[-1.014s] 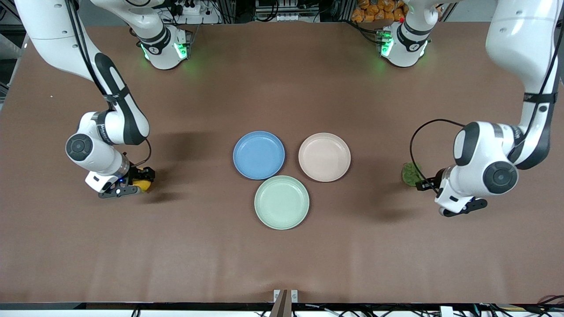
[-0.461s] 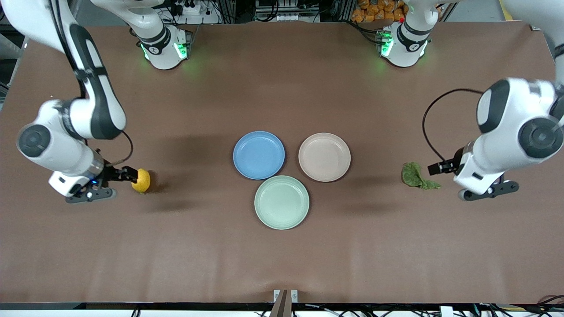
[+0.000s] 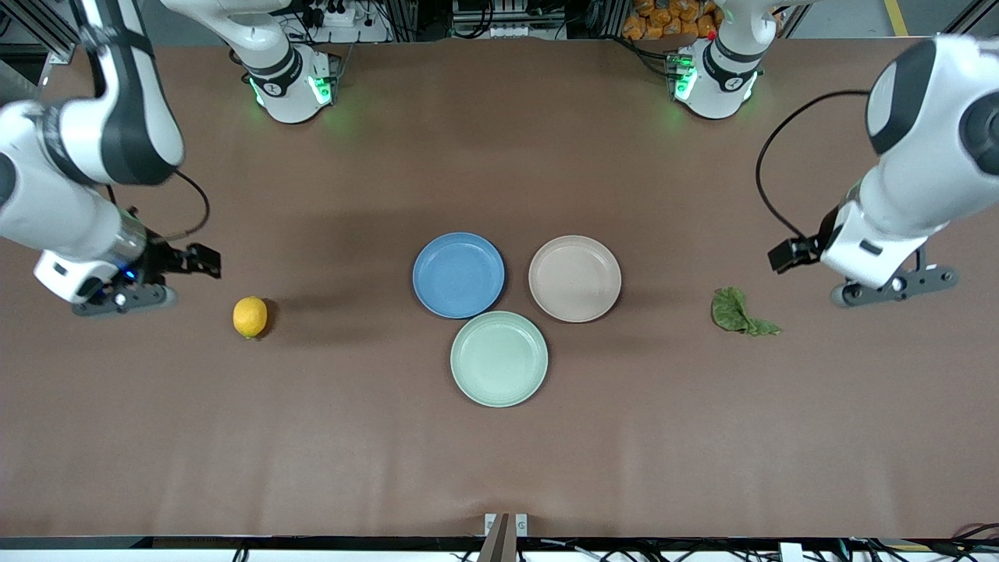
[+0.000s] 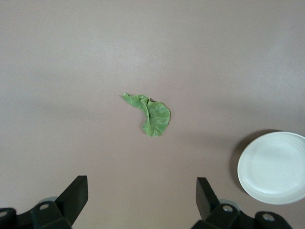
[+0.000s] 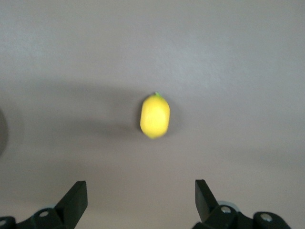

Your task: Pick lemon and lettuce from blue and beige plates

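Observation:
The lemon (image 3: pixel 250 317) lies on the bare table toward the right arm's end, off any plate. It also shows in the right wrist view (image 5: pixel 155 116). My right gripper (image 3: pixel 201 261) (image 5: pixel 140 191) is open and empty, raised over the table beside the lemon. The lettuce (image 3: pixel 741 314) lies on the table toward the left arm's end and shows in the left wrist view (image 4: pixel 151 114). My left gripper (image 3: pixel 787 255) is open and empty, raised over the table beside it (image 4: pixel 141 191). The blue plate (image 3: pixel 458 275) and the beige plate (image 3: pixel 574 279) stand empty at the middle.
A pale mint-green plate (image 3: pixel 499 358) stands empty, nearer to the front camera than the other two plates. One pale plate's rim (image 4: pixel 274 168) shows in the left wrist view. The arms' bases stand along the table's back edge.
Both grippers have let go and risen away toward the table's ends. The lemon and the lettuce stay lying on the table where they were set.

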`<state>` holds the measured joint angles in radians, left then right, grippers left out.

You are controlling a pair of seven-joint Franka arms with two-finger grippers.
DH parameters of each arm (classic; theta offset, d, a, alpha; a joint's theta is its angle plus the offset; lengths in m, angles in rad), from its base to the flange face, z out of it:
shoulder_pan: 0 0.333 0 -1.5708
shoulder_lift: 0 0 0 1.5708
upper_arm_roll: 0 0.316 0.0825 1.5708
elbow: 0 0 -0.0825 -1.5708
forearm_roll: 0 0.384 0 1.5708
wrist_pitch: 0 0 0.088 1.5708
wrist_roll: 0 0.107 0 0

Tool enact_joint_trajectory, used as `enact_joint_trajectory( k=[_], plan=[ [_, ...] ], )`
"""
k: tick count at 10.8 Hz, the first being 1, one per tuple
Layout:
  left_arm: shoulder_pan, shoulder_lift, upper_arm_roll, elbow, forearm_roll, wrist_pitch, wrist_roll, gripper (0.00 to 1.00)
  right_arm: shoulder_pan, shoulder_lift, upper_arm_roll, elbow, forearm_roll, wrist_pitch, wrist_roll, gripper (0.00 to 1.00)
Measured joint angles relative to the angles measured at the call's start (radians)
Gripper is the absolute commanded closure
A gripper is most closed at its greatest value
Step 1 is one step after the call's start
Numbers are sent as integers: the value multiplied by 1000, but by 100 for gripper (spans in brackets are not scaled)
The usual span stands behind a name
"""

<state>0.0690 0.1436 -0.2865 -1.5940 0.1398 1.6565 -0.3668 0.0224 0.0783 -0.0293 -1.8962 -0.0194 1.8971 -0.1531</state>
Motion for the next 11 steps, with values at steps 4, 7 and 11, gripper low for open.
enact_joint_trajectory(
  k=[4, 7, 11],
  plan=[
    [2, -36, 0, 25, -43, -44, 34, 0, -31, -132, 2, 0, 0, -180, 0, 0],
    [3, -37, 0, 39, -54, -44, 35, 0, -50, -191, 3, 12, 0, -247, 0, 0],
    [6, -38, 5, 70, -95, -44, 35, 0, -58, -196, 7, 154, 0, -378, 0, 0]
  ],
)
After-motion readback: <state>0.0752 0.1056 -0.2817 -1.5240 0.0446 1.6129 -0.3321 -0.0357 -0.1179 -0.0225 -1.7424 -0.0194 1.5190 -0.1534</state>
